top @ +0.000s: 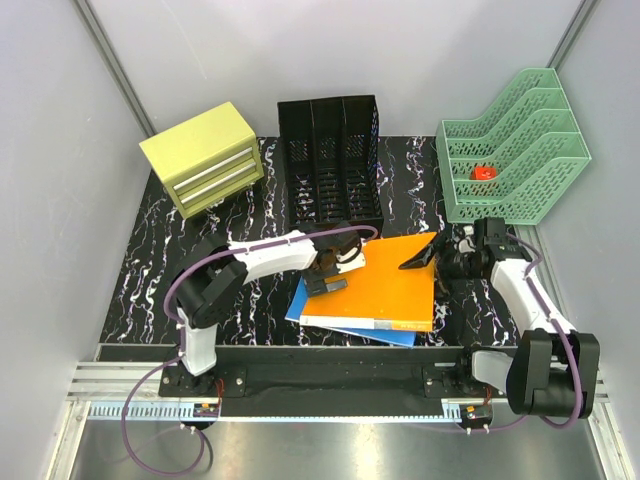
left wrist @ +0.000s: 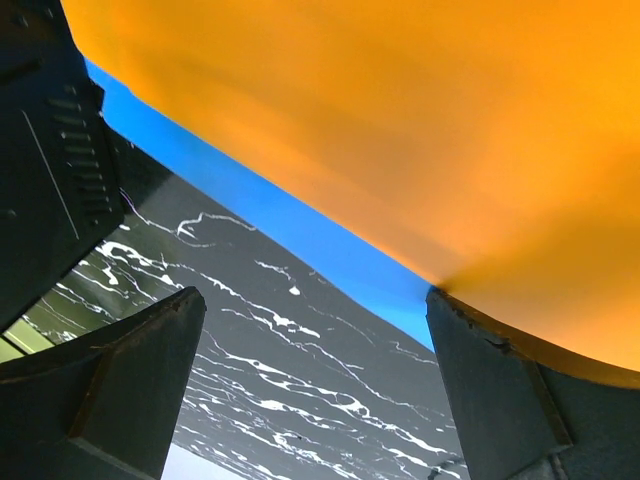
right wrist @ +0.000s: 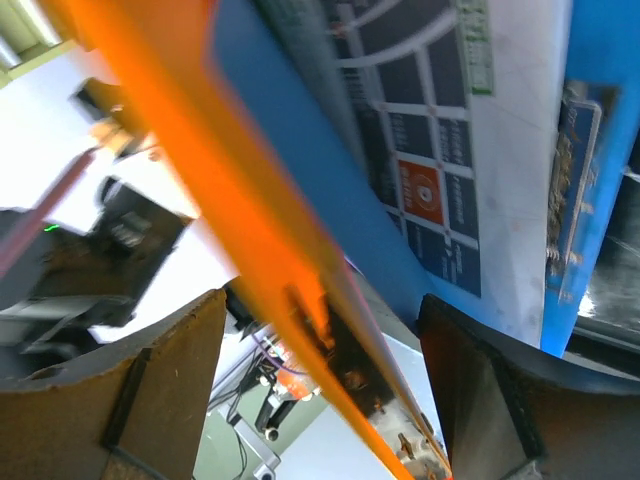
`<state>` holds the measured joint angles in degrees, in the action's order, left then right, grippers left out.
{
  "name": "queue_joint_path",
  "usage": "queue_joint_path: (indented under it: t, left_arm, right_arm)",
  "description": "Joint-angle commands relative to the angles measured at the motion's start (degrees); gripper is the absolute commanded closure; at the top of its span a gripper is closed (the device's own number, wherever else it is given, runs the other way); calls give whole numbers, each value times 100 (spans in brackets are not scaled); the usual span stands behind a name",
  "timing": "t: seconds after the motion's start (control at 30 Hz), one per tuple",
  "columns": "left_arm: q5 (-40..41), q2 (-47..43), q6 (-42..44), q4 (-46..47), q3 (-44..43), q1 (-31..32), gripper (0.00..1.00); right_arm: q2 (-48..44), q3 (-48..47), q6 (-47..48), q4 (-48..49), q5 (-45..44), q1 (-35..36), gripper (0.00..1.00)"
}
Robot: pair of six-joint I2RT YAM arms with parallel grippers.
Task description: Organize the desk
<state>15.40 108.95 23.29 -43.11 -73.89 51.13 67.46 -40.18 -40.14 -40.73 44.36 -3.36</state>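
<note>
An orange book [top: 385,280] lies on a blue book [top: 310,305] in the middle of the desk [top: 160,250]. My left gripper [top: 331,274] sits low at the orange book's left edge, open. In the left wrist view the orange book [left wrist: 400,130] and blue book [left wrist: 300,225] fill the top above the left gripper [left wrist: 315,395], with only the desk [left wrist: 250,320] between its fingers. My right gripper [top: 440,260] is at the orange book's far right corner, which is raised. In the right wrist view the orange cover's edge [right wrist: 250,220] runs between the open fingers of the right gripper [right wrist: 320,400], untouched by either.
A yellow-green drawer cabinet [top: 205,158] stands at the back left. A black mesh file holder [top: 330,160] stands at the back middle. A green tiered tray [top: 515,160] at the back right holds a small red object [top: 484,172].
</note>
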Motion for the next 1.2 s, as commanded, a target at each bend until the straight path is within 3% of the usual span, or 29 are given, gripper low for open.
queue_joint_path:
  t: [0.0,0.5,0.57,0.63,0.67,0.77,0.9,1.17]
  left_arm:
    - [-380,285,-263,567,-143,160,1]
    - [-582,812,-211,84,-1268,678,1]
    - [-643,952,-211,23,-1523,749,1]
    - [-643,1023,-219,-48,-1681,810,1]
    - [-643,1041,-219,-57,-1708,819,1]
    - [-565,1015,-219,-57,-1682,819,1]
    - [-520,936,-175,-31,-1454,775,1]
    - [-424,269,-167,13,-1023,389,1]
  right_arm:
    - [-189,-657,-64,-163,732,107,18]
    - [-409,-1062,-3,-436,389,107,19]
    - [-444,-1062,32,-453,372,107,25]
    - [-453,-1079,94,-567,267,107,37]
    - [-444,-1114,199,-637,231,107,53]
    - [-444,-1289,401,-927,-31,107,77]
    - [-462,-1667,717,-1453,-409,107,72]
    - [-480,-2222,1113,-1956,-1158,107,83]
